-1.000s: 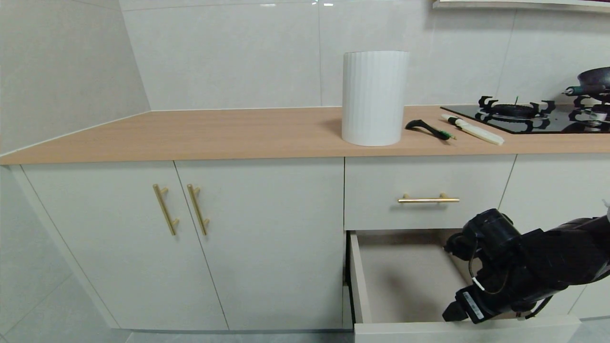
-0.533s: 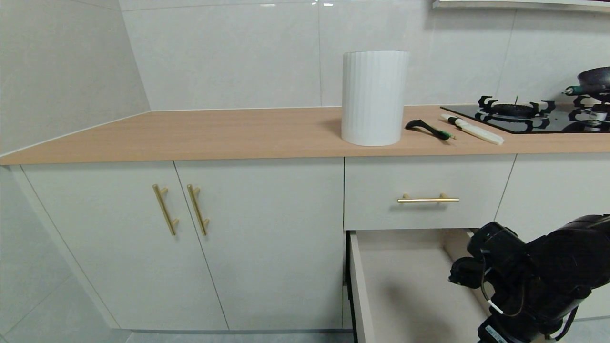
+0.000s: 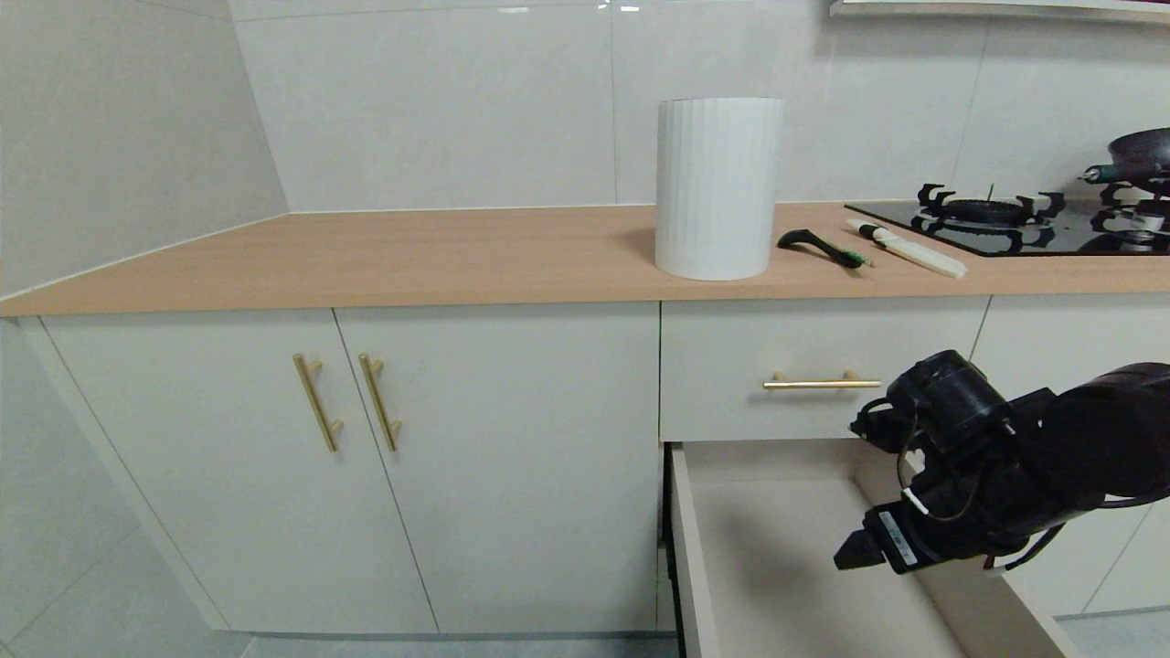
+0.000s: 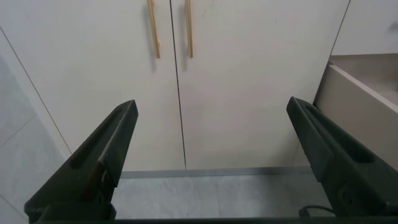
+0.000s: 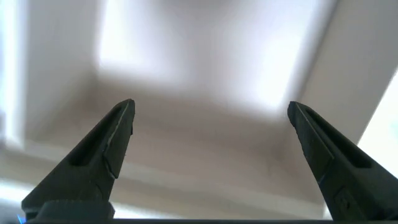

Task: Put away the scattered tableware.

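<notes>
On the wooden countertop [image 3: 411, 260] lie a black utensil with a green tip [image 3: 820, 247] and a cream-white knife-like utensil [image 3: 907, 248], both just right of a tall white ribbed canister [image 3: 717, 187]. Below them the lower drawer [image 3: 687, 539] stands pulled out, its inside bare. My right gripper [image 3: 855, 553] hangs over the drawer's right part, open, with nothing between its fingers [image 5: 93, 168]. My left gripper [image 4: 211, 162] is open too, low down, facing the double cabinet doors [image 4: 249, 74].
A closed upper drawer with a gold handle [image 3: 821, 384] sits above the open one. Two cabinet doors with gold handles [image 3: 315, 402] stand at the left. A black gas hob [image 3: 1015, 224] with a pan [image 3: 1138, 151] fills the counter's right end. The tiled wall runs behind.
The lower drawer has slid further out. My right gripper dipped towards the drawer's front, then rose and now hangs above its inside.
</notes>
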Available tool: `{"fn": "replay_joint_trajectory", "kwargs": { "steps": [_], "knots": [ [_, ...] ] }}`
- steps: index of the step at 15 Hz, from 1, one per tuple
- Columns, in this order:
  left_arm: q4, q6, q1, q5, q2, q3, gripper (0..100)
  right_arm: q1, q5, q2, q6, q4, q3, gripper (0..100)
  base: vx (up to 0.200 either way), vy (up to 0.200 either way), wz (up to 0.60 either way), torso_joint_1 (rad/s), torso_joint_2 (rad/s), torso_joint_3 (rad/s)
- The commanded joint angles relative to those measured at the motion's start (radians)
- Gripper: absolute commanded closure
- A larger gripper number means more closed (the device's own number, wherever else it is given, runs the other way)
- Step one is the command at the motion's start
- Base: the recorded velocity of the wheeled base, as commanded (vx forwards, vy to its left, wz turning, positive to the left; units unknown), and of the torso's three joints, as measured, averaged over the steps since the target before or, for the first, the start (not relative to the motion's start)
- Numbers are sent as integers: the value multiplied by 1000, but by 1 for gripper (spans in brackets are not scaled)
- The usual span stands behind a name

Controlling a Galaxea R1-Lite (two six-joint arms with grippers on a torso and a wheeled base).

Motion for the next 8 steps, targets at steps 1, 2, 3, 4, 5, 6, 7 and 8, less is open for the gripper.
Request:
{"fn": "replay_joint_trajectory", "kwargs": {
  "steps": [1,2,3,4,5,6,7,8],
  "knots": [
    [0,0,0,0,0,0,0,-6,-1,-21,2,-19,5,0,0,0,0,0,0,0],
    [0,0,0,0,0,0,0,-7,-1,-24,2,-32,10,0,0,0,0,0,0,0],
    [0,0,0,0,0,0,0,-7,-4,-24,1,-43,14,0,0,0,0,0,0,0],
    [0,0,0,0,0,0,0,-6,-5,-24,1,-51,16,0,0,0,0,0,0,0],
    [0,0,0,0,0,0,0,-6,-7,-24,1,-62,17,0,0,0,0,0,0,0],
    [0,0,0,0,0,0,0,-6,-7,-24,1,-63,20,0,0,0,0,0,0,0],
    [0,0,0,0,0,0,0,-6,-7,-24,1,-63,24,0,0,0,0,17,-85,-32],
    [0,0,0,0,0,0,0,-6,-7,-24,1,-65,24,0,0,0,0,66,-246,-178]
  ]
}}
